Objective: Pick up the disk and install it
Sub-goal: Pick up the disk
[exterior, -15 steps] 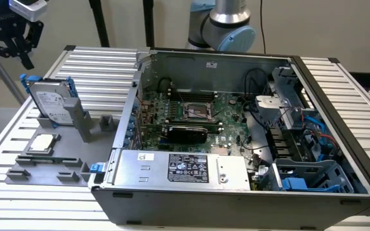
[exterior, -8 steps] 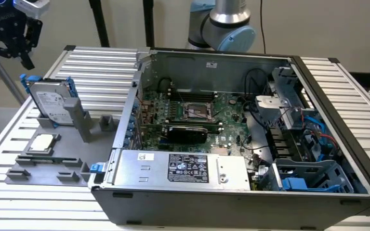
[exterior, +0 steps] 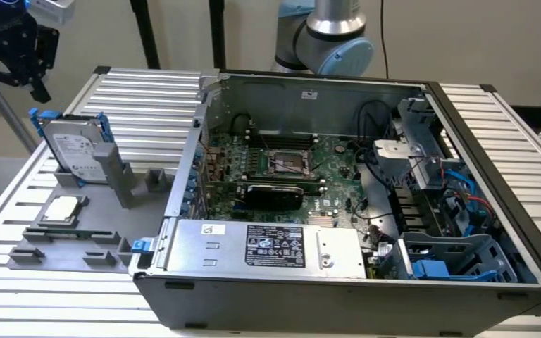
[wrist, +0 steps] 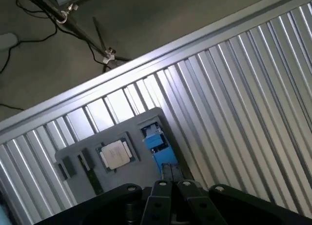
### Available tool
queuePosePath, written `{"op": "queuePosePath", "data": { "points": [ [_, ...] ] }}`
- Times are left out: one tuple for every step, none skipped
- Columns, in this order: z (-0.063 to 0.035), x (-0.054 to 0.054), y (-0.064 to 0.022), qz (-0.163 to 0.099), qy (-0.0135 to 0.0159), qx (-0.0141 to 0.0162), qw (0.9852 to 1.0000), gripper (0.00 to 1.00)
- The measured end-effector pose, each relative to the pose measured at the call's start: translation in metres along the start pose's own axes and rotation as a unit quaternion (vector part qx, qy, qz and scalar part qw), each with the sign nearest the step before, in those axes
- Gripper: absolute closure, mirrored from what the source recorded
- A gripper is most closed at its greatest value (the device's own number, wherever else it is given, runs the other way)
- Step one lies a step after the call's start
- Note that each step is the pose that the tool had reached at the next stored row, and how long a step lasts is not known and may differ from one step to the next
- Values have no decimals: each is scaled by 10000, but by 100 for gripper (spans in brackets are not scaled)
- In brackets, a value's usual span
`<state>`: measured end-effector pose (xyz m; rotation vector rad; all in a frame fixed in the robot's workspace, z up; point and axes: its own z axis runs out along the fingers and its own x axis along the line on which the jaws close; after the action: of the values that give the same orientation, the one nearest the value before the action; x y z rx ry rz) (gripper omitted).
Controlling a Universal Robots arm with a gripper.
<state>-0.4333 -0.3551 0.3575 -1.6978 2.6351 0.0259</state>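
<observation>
Exterior view: my gripper [exterior: 17, 67] hangs in the upper left corner of the frame, above the disk [exterior: 73, 149] and a little apart from it. I hold nothing. The gripper is closed.

The disk stands on edge, leaning slightly, in a slot of the grey holder [exterior: 110, 243] at the left of the frame. Its label faces the camera and its blue rails run along its long sides. The holder rests on the slatted metal table [exterior: 148, 91]. A square chip [exterior: 61, 209] lies flat in the holder, just below the disk in the frame.

The computer case [exterior: 299, 306] lies open across the centre and right of the frame, with a blue drive cage [exterior: 449, 264] in its lower right corner.

Wrist view: the disk appears edge-on, its blue rail uppermost, just beside the chip, with the dark body of my gripper in the foreground.

Finding: the step in hand is the approach to the pick. No contact has been made and nothing is installed.

Judgement: the grasp calls for lining up over the disk's upper edge and closing across its thin faces. It must clear the holder's posts and leave the chip undisturbed. A skewed grip could jam the disk in its slot.
</observation>
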Motion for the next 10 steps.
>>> {"op": "queuePosePath", "data": {
  "points": [
    [2,0,0,-83,8,3,10000,100],
    [3,0,0,-167,15,6,9999,100],
    [5,0,0,-249,23,9,9997,100],
    [7,0,0,-336,31,12,9994,100],
    [9,0,0,-421,39,15,9991,100],
    [11,0,0,-503,45,18,9987,100],
    [13,0,0,-586,53,21,9983,100],
    [15,0,0,-668,60,24,9977,100],
    [17,0,0,-750,67,27,9972,100],
    [19,0,0,-835,75,30,9965,100]
  ]
}}
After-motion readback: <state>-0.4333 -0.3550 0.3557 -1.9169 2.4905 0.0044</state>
